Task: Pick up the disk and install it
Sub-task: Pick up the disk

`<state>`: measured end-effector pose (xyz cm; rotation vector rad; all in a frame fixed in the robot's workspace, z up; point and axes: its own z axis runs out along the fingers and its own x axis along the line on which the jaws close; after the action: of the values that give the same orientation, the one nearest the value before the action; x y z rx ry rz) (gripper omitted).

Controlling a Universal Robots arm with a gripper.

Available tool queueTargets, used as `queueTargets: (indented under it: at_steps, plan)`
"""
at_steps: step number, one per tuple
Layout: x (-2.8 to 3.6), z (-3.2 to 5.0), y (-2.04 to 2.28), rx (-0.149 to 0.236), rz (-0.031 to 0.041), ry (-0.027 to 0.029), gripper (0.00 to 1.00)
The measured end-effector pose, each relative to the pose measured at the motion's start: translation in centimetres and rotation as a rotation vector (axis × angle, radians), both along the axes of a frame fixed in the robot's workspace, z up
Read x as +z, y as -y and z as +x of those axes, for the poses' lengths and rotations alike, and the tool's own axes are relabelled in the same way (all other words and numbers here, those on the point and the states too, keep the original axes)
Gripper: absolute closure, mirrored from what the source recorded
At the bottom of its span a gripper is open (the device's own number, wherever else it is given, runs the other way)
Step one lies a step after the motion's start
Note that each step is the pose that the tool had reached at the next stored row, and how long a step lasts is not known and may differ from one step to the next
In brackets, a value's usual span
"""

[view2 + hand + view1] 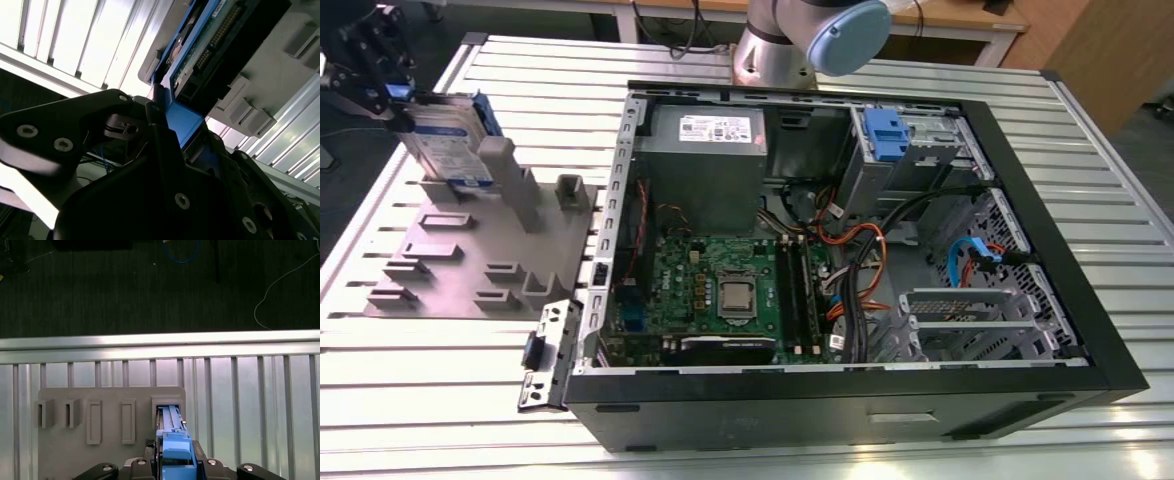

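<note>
In the exterior view the disk stands on edge in a slot of the grey fixture plate, at that view's left. It is silver, with a white-and-blue label and a blue carrier frame. My gripper sits over its top end, shut on the blue frame. In the first wrist view the blue frame lies between the fingers of my gripper, and the disk reaches down into the slot. The second wrist view has the disk's circuit-board side and blue frame close up.
An open computer case lies at the exterior view's right, with a motherboard, cables, a grey power supply and a drive bay with a blue latch. The arm's base stands behind it. All rests on a slatted metal table.
</note>
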<state>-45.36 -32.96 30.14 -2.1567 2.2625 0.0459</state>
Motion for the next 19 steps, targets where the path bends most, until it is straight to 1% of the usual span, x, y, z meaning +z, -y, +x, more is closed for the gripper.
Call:
queueTargets:
  at_steps: [5, 19]
  plan:
    - [0.2, 0.0, 0.0, 0.0, -0.0021, 0.0001, 0.64]
    - [0.72, 0.0, 0.0, 0.0, -0.0021, 0.0, 0.64]
